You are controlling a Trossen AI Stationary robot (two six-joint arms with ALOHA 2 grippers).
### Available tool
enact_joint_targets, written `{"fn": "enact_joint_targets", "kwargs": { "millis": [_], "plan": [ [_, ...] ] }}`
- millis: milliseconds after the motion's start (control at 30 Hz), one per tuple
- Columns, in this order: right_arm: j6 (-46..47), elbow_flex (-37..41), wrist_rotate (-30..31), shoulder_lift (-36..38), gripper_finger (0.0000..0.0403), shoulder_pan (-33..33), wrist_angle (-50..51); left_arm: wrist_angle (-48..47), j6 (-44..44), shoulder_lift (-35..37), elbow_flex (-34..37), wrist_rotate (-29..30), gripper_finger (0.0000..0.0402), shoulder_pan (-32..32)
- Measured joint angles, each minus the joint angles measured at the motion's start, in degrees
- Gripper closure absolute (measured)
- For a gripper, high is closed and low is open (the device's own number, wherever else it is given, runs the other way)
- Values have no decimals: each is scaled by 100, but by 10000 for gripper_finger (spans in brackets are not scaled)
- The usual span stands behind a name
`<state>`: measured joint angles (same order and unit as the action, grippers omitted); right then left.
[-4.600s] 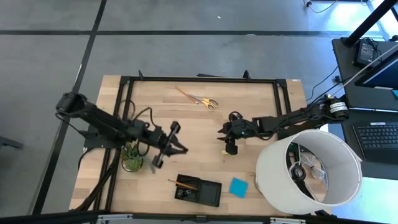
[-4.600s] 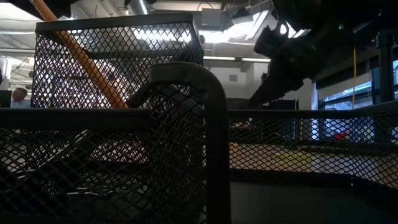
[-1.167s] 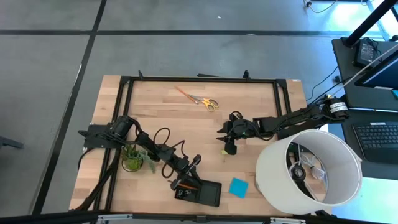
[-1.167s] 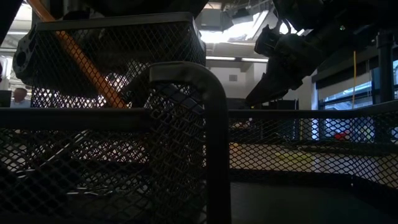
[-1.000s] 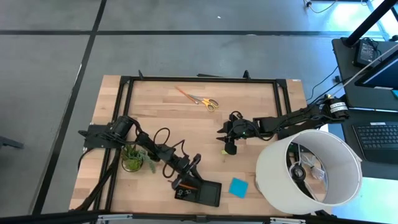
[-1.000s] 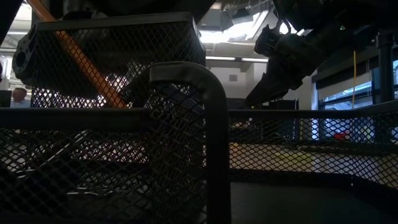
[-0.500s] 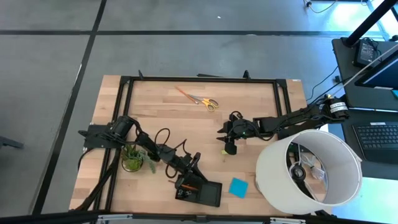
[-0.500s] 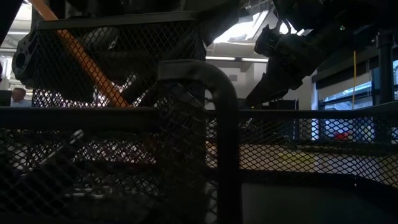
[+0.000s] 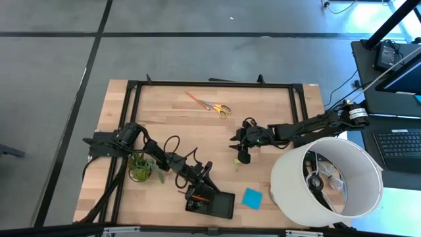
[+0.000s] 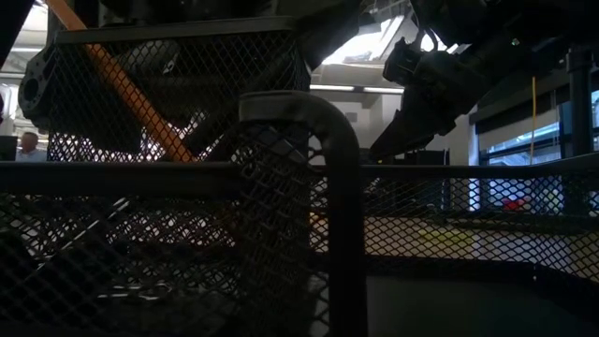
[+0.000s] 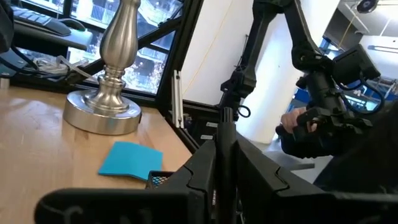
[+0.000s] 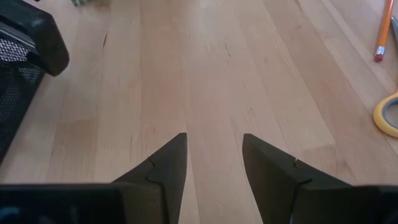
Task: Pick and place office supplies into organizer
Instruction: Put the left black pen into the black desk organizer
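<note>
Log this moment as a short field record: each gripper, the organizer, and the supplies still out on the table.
left gripper: at the organizer's left end, over the orange pencil; fingers closed together
right gripper: open, empty, over bare table at mid-table
organizer: near front edge, holding small items
scissors: lying near the back edge
blue note pad: on the table right of the organizer

Robotics lab: framed wooden bench (image 9: 263,105), grey taped floor (image 9: 52,79)

Even light up top, murky down low.
Low view's backlit by ceiling lamps (mesh organizer (image 10: 187,187) blurred, silhouetted); overhead table (image 9: 263,112) bright.
</note>
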<state>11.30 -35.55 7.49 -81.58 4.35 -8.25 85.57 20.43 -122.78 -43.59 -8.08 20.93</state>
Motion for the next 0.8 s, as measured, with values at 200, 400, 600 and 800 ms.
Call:
{"fn": "enact_joint_targets", "kwargs": {
  "millis": [200, 400, 600, 800],
  "plan": [
    [1, 0, 0, 0, 246, -1, 0, -6, -2, 0, 0, -1, 329, 0],
    [1, 0, -2, 0, 246, -1, 0, -4, -17, 0, -2, -32, 316, -4],
    [3, 0, -2, 0, 246, -1, 0, 7, -20, 7, -2, -72, 315, -15],
    [3, 0, -2, 0, 246, -1, 11, 288, -20, 28, 4, -487, 315, -13]
  ]
}}
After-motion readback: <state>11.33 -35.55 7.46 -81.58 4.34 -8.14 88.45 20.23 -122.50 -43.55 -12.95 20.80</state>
